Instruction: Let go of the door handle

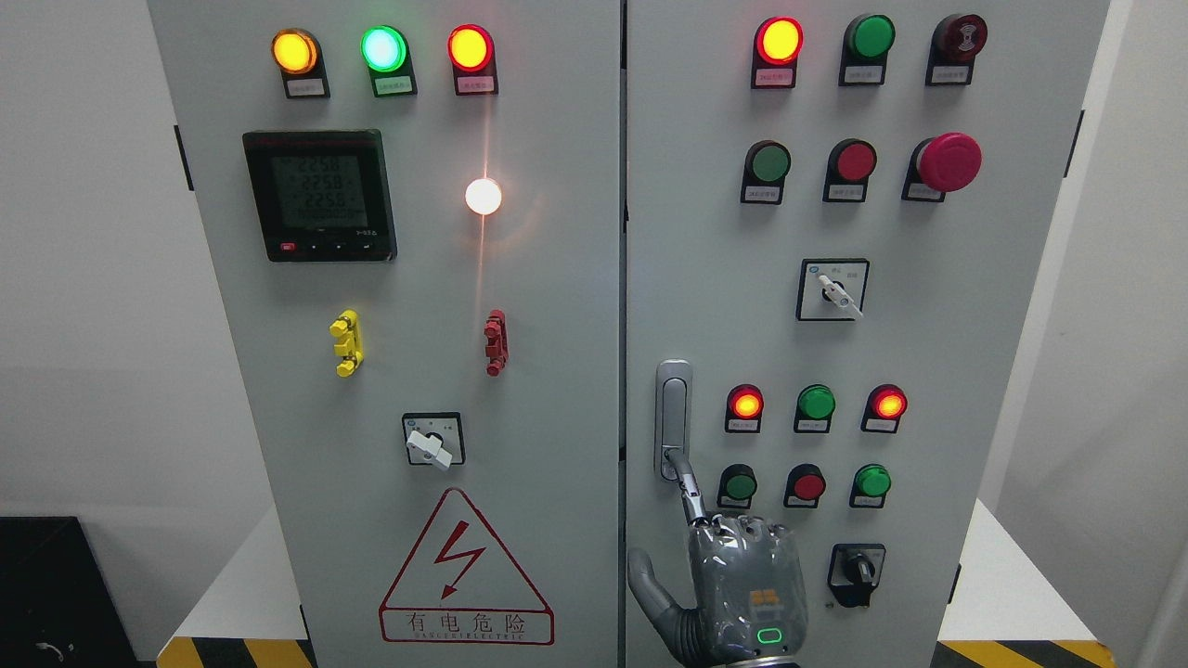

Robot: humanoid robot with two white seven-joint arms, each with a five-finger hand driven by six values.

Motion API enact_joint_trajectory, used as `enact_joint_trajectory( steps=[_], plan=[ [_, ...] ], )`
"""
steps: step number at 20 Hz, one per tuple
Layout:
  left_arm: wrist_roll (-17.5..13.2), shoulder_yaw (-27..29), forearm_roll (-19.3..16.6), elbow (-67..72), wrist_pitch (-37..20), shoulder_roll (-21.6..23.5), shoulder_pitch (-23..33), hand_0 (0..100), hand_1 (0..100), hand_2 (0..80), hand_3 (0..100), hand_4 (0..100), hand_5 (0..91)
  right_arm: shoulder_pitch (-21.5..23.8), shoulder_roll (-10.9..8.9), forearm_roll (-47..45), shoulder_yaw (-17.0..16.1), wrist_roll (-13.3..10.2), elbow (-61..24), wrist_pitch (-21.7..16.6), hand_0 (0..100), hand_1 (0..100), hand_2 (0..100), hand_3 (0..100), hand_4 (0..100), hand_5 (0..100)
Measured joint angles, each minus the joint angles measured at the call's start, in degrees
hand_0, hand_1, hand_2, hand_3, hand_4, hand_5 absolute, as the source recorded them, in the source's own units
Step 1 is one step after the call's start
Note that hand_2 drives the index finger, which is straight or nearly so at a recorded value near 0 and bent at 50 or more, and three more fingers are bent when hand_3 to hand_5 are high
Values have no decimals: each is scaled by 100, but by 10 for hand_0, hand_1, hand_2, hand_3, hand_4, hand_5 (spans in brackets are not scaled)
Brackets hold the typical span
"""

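Observation:
The silver door handle [672, 419] stands upright on the left edge of the cabinet's right door [965, 371]. My right hand [733, 575] comes up from the bottom edge just below it, its back facing me. Its index finger [688, 487] is stretched out, and the tip touches the lower end of the handle. The other fingers are curled in at the knuckles and the thumb [650, 589] sticks out to the left. The hand grasps nothing. No left arm shows.
The right door carries lit and unlit push buttons, a red mushroom button [949, 161] and two rotary switches [833, 289]. The left door [418, 371] has a meter [320, 195], lamps and a warning triangle [464, 575]. White walls flank the cabinet.

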Motion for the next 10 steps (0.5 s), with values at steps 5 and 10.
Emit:
enact_joint_trajectory(
  steps=[5, 10],
  plan=[
    [0, 0, 0, 0, 0, 0, 0, 120, 556, 0, 0, 0, 0, 2, 0, -1, 12, 4, 1, 1, 409, 355, 135, 1000, 1000, 1000],
    [0, 0, 0, 0, 0, 0, 0, 120, 556, 0, 0, 0, 0, 5, 0, -2, 23, 5, 3, 5, 410, 356, 140, 1000, 1000, 1000]
  ],
)
